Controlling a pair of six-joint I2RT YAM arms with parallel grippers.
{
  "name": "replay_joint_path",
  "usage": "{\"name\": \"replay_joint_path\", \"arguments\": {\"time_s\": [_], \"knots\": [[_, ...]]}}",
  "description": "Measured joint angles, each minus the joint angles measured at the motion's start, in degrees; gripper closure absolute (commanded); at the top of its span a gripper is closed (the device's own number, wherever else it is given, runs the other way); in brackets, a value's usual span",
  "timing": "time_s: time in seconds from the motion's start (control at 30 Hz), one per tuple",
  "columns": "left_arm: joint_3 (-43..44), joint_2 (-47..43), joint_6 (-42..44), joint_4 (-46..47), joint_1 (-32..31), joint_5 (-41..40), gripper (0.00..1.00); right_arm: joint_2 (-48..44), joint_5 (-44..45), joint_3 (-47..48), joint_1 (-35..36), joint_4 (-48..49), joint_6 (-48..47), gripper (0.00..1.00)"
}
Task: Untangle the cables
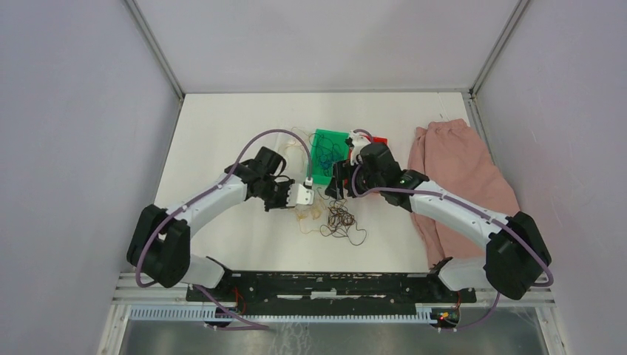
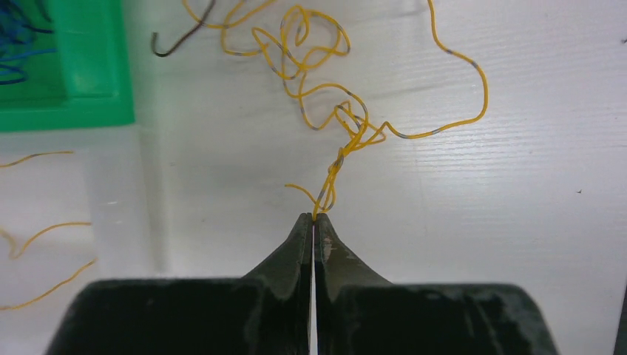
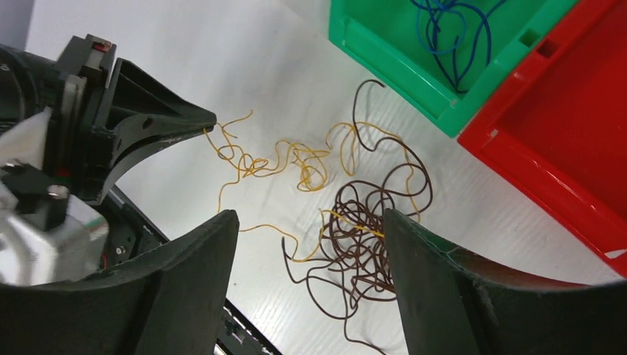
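White table (image 1: 222, 133) w/ pink cloth (image 1: 458, 170) at right. Left gripper (image 2: 313, 217) pinched tight on end of yellow cables (image 2: 353, 138), mid-table. Right gripper (image 3: 309, 216) spread wide, empty, over brown cables (image 3: 362, 244) tangle. Blue cables (image 3: 444, 44) lie in green tray (image 3: 392, 74), red tray (image 3: 577, 111) beside it.

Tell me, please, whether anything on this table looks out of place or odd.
The pink cloth bunched at the right of the table looks foreign beside the wiring. Also, a yellow cable threads through the brown tangle, unseparated.
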Motion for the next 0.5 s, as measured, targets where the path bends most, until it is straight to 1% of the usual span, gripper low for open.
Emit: {"name": "replay_joint_path", "arguments": {"time_s": [0.07, 0.17, 0.23, 0.33, 0.4, 0.5], "knots": [[2.6, -1.4, -1.2, -2.2, 0.4, 0.5, 0.97, -0.3, -1.2, 0.3, 0.0, 1.0, 0.0, 0.20], [7.3, -5.8, -4.0, -5.8, 1.1, 2.6, 0.97, 0.2, -3.3, 0.5, 0.1, 3.6, 0.1, 0.20], [10.1, -10.1, -5.7, -8.3, 1.4, 4.7, 0.97, 1.3, -4.5, 0.9, 0.4, 5.1, 0.2, 0.17], [11.6, -16.5, -8.0, -11.7, 1.5, 6.7, 0.97, 2.6, -6.6, 1.2, 1.0, 7.7, 0.3, 0.13], [12.5, -19.0, -9.3, -14.2, 1.5, 7.0, 0.97, 2.6, -8.3, 1.2, 1.6, 10.1, 0.2, 0.12], [15.4, -20.2, -11.7, -16.5, 1.5, 6.9, 0.97, 2.5, -10.3, 1.2, 2.9, 14.5, -0.3, 0.11]]}}
